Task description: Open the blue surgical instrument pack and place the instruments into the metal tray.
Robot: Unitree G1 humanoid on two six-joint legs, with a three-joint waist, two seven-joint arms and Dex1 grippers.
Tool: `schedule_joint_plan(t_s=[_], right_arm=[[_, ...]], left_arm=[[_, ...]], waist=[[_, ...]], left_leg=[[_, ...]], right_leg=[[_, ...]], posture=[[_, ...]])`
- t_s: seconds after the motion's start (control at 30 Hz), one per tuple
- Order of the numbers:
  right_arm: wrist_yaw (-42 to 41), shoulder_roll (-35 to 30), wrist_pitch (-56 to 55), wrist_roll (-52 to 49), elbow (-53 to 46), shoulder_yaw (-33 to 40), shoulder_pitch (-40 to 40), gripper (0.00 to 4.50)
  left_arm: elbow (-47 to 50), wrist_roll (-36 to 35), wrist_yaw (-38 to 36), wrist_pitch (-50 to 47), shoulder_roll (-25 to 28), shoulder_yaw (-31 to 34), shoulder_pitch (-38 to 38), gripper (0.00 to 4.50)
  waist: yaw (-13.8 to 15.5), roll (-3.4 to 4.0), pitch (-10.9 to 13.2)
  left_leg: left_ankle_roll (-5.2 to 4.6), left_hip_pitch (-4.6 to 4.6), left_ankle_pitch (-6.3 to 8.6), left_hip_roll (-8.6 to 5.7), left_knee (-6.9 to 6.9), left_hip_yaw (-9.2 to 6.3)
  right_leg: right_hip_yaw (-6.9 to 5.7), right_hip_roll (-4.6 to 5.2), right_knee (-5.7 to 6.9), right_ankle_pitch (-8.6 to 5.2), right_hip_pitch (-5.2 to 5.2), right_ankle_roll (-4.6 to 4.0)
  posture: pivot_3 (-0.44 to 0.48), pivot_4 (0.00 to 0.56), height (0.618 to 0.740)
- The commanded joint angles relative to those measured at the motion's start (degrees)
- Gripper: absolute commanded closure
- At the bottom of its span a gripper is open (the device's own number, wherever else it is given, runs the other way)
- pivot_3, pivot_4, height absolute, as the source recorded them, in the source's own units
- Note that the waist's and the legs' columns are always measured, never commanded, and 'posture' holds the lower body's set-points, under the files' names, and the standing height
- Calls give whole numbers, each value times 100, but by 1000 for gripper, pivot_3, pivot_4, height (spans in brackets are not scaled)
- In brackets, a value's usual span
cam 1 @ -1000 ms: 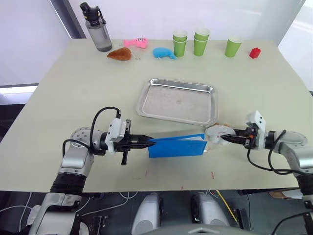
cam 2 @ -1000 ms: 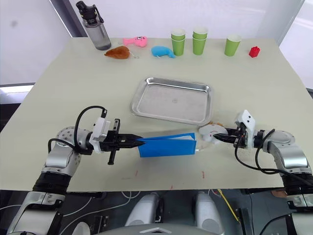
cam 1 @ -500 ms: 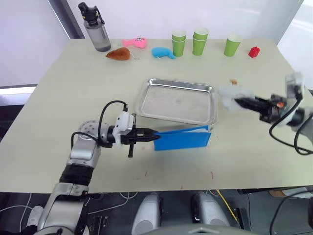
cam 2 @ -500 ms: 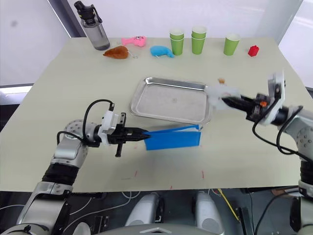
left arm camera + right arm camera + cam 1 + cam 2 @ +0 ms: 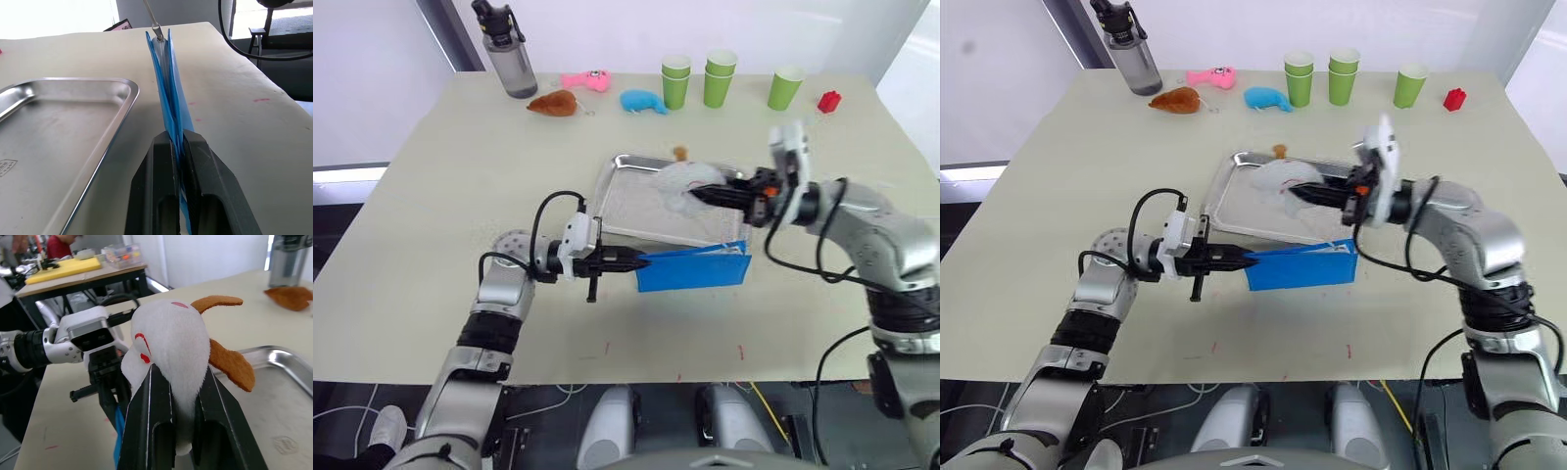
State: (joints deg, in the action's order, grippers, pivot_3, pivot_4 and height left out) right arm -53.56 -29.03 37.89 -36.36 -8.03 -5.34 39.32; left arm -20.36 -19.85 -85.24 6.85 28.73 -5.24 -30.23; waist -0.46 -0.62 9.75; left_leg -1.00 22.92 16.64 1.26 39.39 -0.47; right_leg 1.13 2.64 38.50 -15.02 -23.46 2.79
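- Left gripper [image 5: 177,142] pinches the blue pack [image 5: 693,270] upright on edge beside the tray [image 5: 68,127].
- Right wrist view shows the right gripper [image 5: 176,382] clamping a white plush toy [image 5: 168,345] over the tray.

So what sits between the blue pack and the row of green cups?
The metal tray lies there, just behind the blue pack. The right tool holds a white plush toy above it. Beyond the tray is bare table up to the green cups, as both eye views show.

No text can be read anywhere (pack's print included).
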Motion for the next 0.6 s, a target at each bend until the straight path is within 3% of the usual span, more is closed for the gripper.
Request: schedule_joint_plan(t_s=[0.03,0.33,0.6], right_arm=[[-41,281,-531,423,22,-320,250,4445],[98,1439,-1107,646,-13,-580,306,4445],[-303,1129,-850,182,-612,-319,-253,4445]], left_arm=[[-45,104,21,85,-100,-134,-56,4500],[-51,150,43,80,-194,-156,-56,4500],[-119,181,44,131,-187,-156,-52,4500]], waist=[[-1,0,0],[-12,0,0],[-27,0,0]], left_leg=[[0,0,0,0,0,0],[2,-2,-2,-2,4,1],[3,-3,-2,-2,4,-1]], right_leg=[[0,0,0,0,0,0],[1,1,14,0,-4,0],[0,1,16,0,-4,-1]], posture=[[0,150,734],[0,150,734],[0,150,734]])
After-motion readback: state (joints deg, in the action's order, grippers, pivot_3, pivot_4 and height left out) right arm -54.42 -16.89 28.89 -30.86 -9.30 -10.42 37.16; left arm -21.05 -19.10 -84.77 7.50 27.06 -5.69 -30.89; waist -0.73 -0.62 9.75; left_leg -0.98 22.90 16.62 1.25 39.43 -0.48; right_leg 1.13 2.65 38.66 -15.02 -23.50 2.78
